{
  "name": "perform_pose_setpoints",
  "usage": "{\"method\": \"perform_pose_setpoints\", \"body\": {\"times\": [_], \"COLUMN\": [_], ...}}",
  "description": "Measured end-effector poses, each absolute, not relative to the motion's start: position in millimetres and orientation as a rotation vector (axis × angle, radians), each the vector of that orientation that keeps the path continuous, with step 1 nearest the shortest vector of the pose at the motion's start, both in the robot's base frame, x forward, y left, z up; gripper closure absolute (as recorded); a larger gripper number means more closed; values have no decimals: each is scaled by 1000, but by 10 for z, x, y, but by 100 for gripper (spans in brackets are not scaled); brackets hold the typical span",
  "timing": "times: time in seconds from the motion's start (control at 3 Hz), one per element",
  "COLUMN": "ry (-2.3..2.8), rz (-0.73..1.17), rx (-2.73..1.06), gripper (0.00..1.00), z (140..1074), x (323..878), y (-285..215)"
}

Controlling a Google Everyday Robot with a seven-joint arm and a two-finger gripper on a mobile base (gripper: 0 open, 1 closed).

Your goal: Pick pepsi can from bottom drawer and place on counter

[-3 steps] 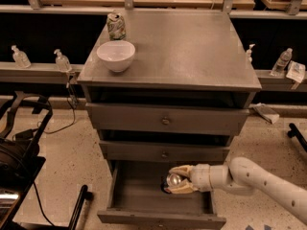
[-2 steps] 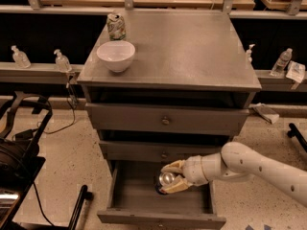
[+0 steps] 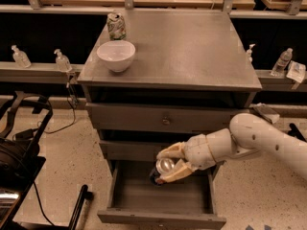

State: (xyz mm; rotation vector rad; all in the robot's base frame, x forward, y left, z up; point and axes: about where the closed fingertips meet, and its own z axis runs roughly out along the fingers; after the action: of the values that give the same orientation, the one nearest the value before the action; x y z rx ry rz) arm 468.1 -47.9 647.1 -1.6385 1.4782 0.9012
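grey counter held bowl and dented can at 10 o'clock; gripper clenched on pepsi can over open bottom drawer.

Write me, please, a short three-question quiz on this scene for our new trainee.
1. True or false: the gripper is over the open bottom drawer, its jaws closed on the pepsi can.
2. What stands on the counter?
A) a white bowl and a pale can
B) a plate and a mug
C) two blue cans
3. Fill the gap: the pepsi can has not yet been set on the ____.

Key: 1 true; 2 A; 3 counter.
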Motion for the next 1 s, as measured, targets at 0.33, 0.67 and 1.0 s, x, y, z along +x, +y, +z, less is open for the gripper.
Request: {"method": "perform_pose_setpoints", "body": {"times": [0.33,0.67,1.0], "ry": [1419,1430,1429], "rz": [847,771,771], "rx": [-1592,-1658,-1658], "gripper": [100,100,100], "z": [7009,7508,7508], "x": [4659,4568,4568], "y": [-560,-445,-445]}}
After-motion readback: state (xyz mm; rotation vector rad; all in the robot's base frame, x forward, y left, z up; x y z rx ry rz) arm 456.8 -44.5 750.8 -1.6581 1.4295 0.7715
